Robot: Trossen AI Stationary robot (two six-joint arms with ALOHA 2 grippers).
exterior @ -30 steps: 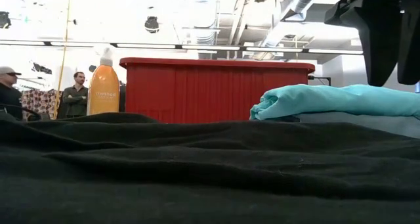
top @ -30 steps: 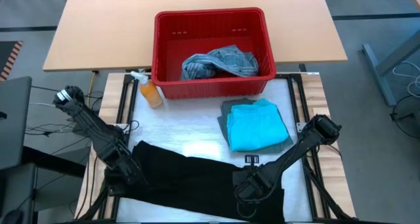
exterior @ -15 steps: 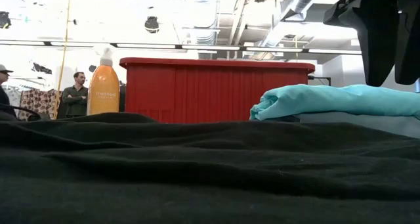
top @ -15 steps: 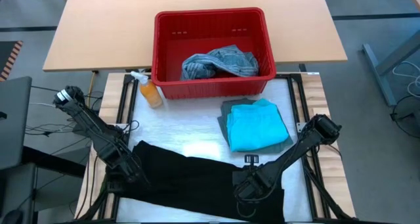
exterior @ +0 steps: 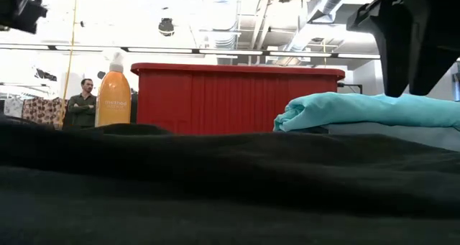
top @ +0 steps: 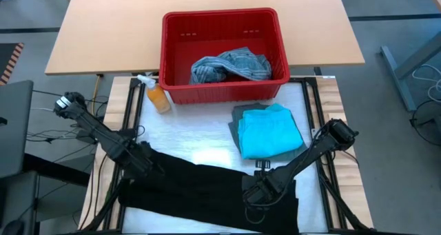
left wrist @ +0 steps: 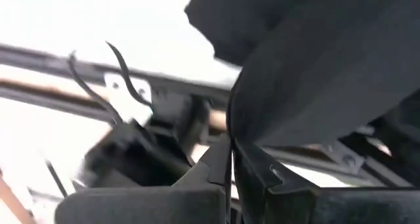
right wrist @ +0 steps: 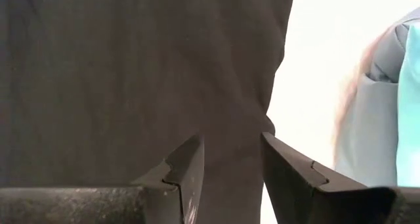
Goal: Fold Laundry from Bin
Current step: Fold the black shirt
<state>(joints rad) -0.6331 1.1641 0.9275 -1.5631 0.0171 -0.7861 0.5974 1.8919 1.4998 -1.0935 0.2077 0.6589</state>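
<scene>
Moved level since a second ago, the left gripper (top: 146,159) stays clamped on the black garment (top: 207,190); the right gripper (top: 256,191), fingers parted, straddles that cloth.

red bin (top: 222,28), mottled blue-grey garment (top: 231,65), turquoise shirt (top: 270,131), black garment (top: 200,190), orange bottle (top: 158,97).

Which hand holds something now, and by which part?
The left hand pinches the black garment at its left edge; the right hand is open over it.
</scene>
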